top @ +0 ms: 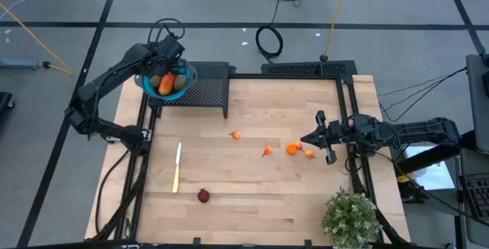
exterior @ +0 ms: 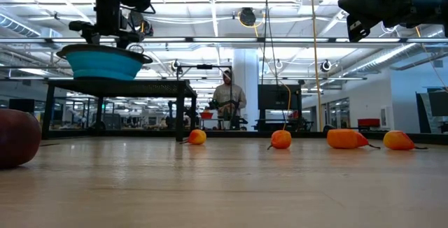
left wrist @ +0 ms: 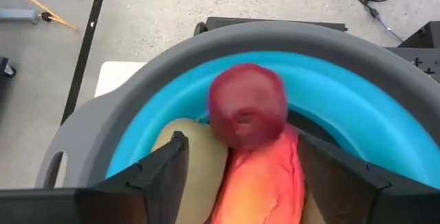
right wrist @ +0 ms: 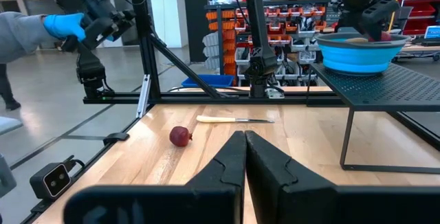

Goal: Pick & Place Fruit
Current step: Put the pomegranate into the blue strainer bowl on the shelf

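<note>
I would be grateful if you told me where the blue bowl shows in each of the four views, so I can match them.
High view: blue bowl at upper left, on the black mesh shelf, under the left gripper.
Low view: upper left, raised on the shelf.
Left wrist view: fills the picture, fruit inside.
Right wrist view: upper right, on the shelf.
Shared landmark: the mesh shelf, except in the left wrist view.

Below the left end effector (left wrist: pixel 240 176), whose dark fingers (left wrist: pixel 155 172) look like matt moulded plastic, sits a round blue bowl (left wrist: pixel 357 107) of smooth, slightly glossy plastic with a matt grey rim. In it, a dark red round fruit (left wrist: pixel 246 104) looks smooth-skinned, touching a waxy elongated red-orange fruit (left wrist: pixel 265 183). The bowl rests on a black perforated metal shelf (top: pixel 208 88); beside it, the pale wooden table (top: pixel 252 195) shows matt planks.
</note>
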Controlling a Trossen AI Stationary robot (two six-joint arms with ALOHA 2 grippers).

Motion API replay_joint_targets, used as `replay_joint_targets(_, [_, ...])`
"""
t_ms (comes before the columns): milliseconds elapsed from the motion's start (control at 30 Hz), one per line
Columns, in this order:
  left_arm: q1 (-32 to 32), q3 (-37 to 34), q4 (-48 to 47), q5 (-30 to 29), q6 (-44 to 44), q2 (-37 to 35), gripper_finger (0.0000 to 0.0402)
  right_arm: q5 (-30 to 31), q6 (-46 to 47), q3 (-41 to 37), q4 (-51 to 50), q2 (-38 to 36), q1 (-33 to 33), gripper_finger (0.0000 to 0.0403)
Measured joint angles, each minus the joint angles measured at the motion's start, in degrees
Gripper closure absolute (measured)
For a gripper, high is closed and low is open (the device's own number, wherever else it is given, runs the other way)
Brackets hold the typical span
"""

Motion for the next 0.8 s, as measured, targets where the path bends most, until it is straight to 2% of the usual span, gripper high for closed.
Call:
replay_joint_targets(100, [0.0, 0.0, 0.0, 0.7, 0.0, 0.0, 0.0111, 0.0, 0.0, 0.0, 0.0, 0.0, 0.0, 0.0399])
replay_joint_targets(167, [0.0, 0.0, 0.0, 3.1, 0.0, -0.2, 0.0102, 0.0, 0.0, 0.0, 0.0, 0.0, 0.0, 0.0399])
replay_joint_targets(400, [-2.1, 0.0, 0.1, 19.7, 1.5, -2.2, 0.0094, -0.2, 0.0, 0.0, 0.0, 0.0, 0.0, 0.0399])
replay_joint_targets(500, [-5.9, 0.0, 0.0, 23.2, 1.6, -3.9, 0.0093, -0.2, 0.0, 0.0, 0.0, 0.0, 0.0, 0.0399])
replay_joint_targets(567, [-9.0, 0.0, -0.1, 22.1, 0.6, -5.1, 0.0093, -0.2, 0.0, 0.0, 0.0, 0.0, 0.0, 0.0399])
replay_joint_targets(800, [-19.6, 0.0, 0.0, 11.5, -5.2, -9.1, 0.0093, -0.2, 0.0, 0.0, 0.0, 0.0, 0.0, 0.0399])
